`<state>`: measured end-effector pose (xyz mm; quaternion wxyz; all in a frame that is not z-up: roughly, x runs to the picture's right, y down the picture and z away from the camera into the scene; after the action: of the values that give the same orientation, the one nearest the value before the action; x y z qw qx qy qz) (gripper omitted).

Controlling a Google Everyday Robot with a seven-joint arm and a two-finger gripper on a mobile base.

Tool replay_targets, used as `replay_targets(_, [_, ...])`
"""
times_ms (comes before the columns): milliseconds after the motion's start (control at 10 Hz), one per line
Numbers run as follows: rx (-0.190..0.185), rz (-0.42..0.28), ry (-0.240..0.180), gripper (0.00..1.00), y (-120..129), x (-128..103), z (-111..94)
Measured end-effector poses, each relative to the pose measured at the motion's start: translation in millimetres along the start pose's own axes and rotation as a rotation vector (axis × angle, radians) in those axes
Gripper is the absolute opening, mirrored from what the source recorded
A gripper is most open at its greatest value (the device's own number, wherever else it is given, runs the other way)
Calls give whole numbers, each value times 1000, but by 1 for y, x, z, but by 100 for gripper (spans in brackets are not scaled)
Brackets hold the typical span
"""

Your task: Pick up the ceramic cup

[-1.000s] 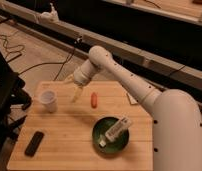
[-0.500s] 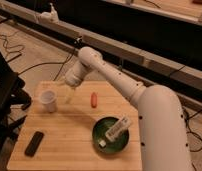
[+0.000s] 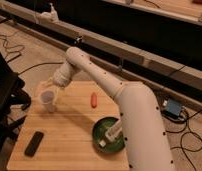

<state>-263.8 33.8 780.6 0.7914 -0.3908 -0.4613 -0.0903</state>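
Note:
The ceramic cup (image 3: 48,100) is small, white and handleless. It stands upright near the back left of the wooden table (image 3: 69,127). My gripper (image 3: 47,84) is at the end of the white arm, which reaches in from the right. It hangs just above and slightly behind the cup's rim. I cannot tell whether it touches the cup.
A green plate (image 3: 101,131) with a flat white block (image 3: 112,134) on it sits at the front right of the table. A small orange-red item (image 3: 93,100) lies mid-table. A black remote (image 3: 34,143) lies at the front left. A black chair (image 3: 5,90) stands to the left, with cables on the floor.
The arm has swung left, and the gripper has moved from right of the cup to just above it. The cup and the other items have not moved.

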Motion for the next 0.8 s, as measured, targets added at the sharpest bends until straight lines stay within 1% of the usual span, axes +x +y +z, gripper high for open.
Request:
replay_targets(200, [-56,-6,-11,80,-3,0,24])
replay_targets(400, [-96,12,-19,80,-4,8,41])
replay_targets(600, [-113,37,-24,80,-8,18,50])
replay_targets(800, [-116,68,-25,80,-11,29,55])
